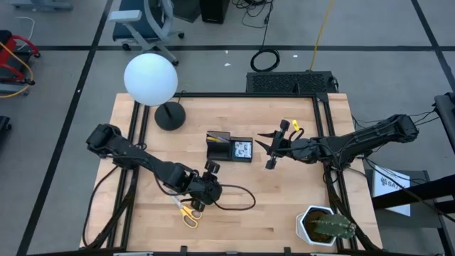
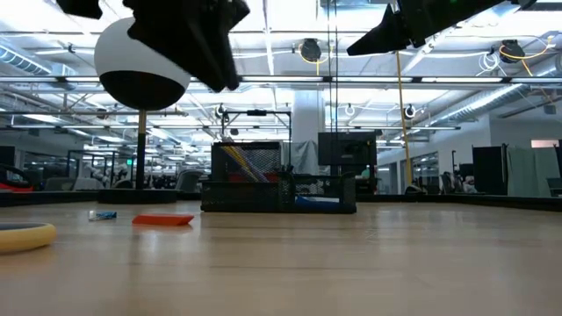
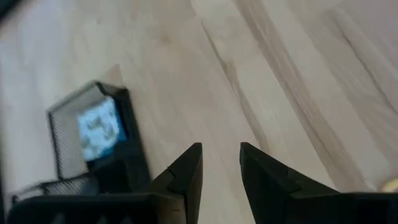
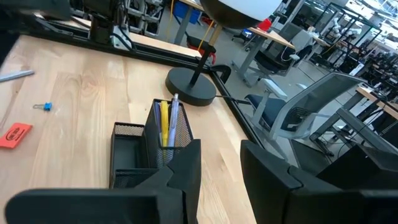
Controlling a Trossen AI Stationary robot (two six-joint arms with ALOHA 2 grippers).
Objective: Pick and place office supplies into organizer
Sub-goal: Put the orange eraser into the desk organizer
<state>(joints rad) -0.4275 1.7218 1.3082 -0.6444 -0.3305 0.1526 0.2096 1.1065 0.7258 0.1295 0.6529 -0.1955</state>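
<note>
The black mesh organizer (image 1: 229, 147) stands mid-table, with yellow and blue pens upright in its taller section (image 4: 166, 124) and a blue pad (image 3: 98, 127) in the lower one. My left gripper (image 1: 212, 168) (image 3: 221, 163) hovers open just near-side of it. My right gripper (image 1: 269, 149) (image 4: 221, 163) hovers open to its right, pointing at it. Yellow-handled scissors (image 1: 188, 212) lie flat near the table's near edge by the left arm. A red piece (image 4: 13, 135) and a blue pin (image 4: 42, 106) lie on the wood left of the organizer.
A lamp with a white globe (image 1: 151, 80) and round black base (image 1: 169, 116) stands at the far left. A white potted cactus (image 1: 325, 226) sits at the near right corner. A black cable (image 1: 238, 199) loops on the wood beside the left arm.
</note>
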